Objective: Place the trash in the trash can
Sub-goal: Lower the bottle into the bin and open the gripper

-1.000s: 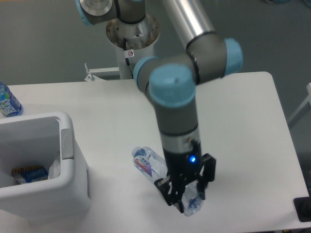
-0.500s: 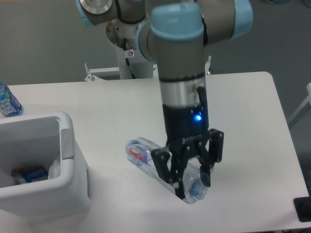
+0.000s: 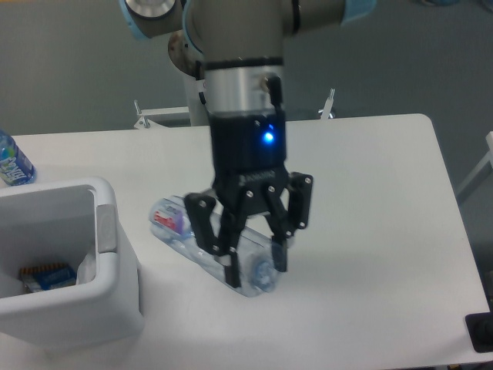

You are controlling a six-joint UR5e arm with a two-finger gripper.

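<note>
The trash I see is a clear slim plastic bottle [image 3: 179,230] with a pale label marked in red. It lies slanted, its base toward the upper left and its cap end toward the lower right. My gripper [image 3: 254,267] points down over the cap end and is shut on the bottle, which hangs high above the table. The trash can [image 3: 105,228], a large white bin with thick walls, stands at the left edge, a short way left of the bottle's base.
Inside the bin lie a small blue and orange packet [image 3: 47,277] and a whitish scrap [image 3: 85,267]. A bottle with a bright blue label [image 3: 12,162] stands at the far left. A black object [image 3: 481,332] sits off the table's right front corner.
My gripper has carried the bottle leftward and well up, from the front middle of the table toward the bin. The arm has swung with it.
</note>
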